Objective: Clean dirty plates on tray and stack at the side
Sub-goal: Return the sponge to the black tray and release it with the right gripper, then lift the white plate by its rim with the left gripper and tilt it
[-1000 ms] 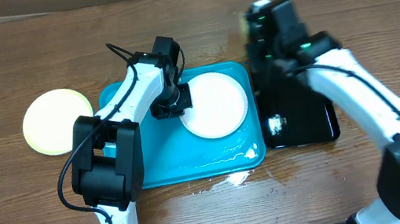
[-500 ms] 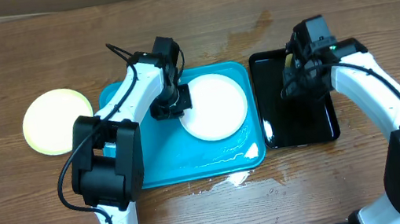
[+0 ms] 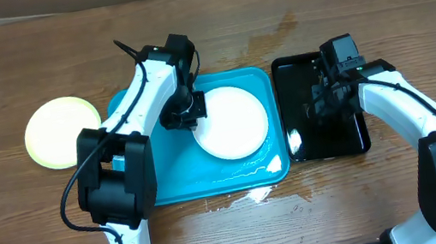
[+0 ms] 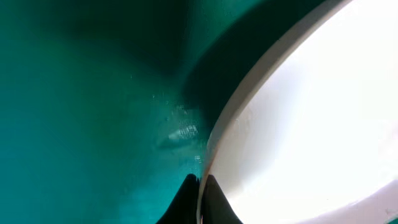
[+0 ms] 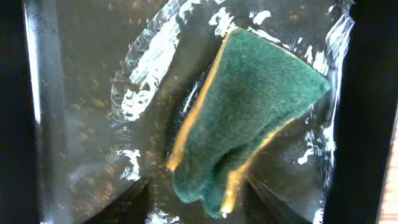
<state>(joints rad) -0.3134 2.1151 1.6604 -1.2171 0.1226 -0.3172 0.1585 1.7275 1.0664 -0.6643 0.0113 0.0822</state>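
Sponge (image 5: pixel 249 118), at 3 o'clock of tray (image 3: pixel 158 183), is to be grabbed
White plate (image 3: pixel 231 122) is pinched by left gripper (image 4: pixel 200 199); right gripper (image 5: pixel 199 202) is held wide around sponge, best squeezed mid-body.

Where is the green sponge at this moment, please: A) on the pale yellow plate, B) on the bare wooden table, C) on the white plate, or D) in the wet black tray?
D: the right wrist view shows the green sponge on the wet, glossy floor of the black tray.
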